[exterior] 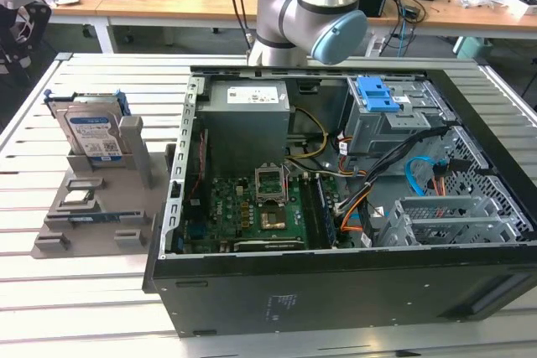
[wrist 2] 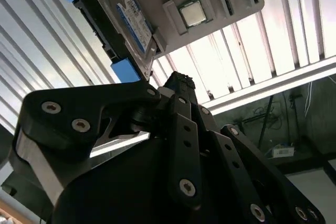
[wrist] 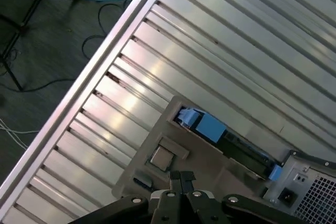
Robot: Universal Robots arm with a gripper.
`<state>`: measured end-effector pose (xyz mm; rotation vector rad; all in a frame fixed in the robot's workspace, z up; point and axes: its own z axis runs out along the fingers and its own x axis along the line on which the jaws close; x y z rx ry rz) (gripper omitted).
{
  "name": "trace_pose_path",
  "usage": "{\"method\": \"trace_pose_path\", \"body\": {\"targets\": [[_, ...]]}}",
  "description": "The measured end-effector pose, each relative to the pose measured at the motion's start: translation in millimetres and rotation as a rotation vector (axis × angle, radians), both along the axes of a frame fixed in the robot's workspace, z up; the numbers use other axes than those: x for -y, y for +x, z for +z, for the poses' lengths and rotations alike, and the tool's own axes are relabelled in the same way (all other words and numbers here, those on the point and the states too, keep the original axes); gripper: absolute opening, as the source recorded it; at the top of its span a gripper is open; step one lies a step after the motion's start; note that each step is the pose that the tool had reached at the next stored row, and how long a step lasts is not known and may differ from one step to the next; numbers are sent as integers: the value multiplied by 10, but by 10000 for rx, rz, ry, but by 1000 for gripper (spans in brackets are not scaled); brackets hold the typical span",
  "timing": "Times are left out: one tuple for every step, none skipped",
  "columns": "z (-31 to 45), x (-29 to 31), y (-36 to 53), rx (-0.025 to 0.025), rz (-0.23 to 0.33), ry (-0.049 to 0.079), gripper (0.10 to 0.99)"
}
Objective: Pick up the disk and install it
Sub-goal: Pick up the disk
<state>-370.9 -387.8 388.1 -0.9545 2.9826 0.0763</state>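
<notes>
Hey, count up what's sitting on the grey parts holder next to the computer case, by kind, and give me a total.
Disk: 1
Processor chip: 1
Slim board, likely a memory stick: 1
Total: 3

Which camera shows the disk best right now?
The exterior view: the disk stands in its grey holder, label facing the camera. The second wrist view shows it obliquely; the first wrist view, edge-on.

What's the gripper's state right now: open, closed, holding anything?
Gripper: closed, holding nothing. The disk stands on edge in the grey stand, apart from the gripper.
</notes>
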Motion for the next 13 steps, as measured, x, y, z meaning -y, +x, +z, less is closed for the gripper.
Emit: {"method": "trace_pose_path", "body": {"targets": [[0,0,0,-1,206,0,106],[0,0,0,-1,493,0,106],[0,0,0,-1,771,0,106],[0,0,0,-1,1083,0,106],[0,0,0,-1,1308,0,106],[0,0,0,-1,1463,-1,106],[0,0,0,-1,1590,0,106],[0,0,0,-1,2038,0,106],[0,0,0,-1,2307,0,106],[0,0,0,-1,2521,0,106],[0,0,0,-1,2710,0,106],[0,0,0,-1,2859,0,106],[0,0,0,0,3107,0,106]]}}
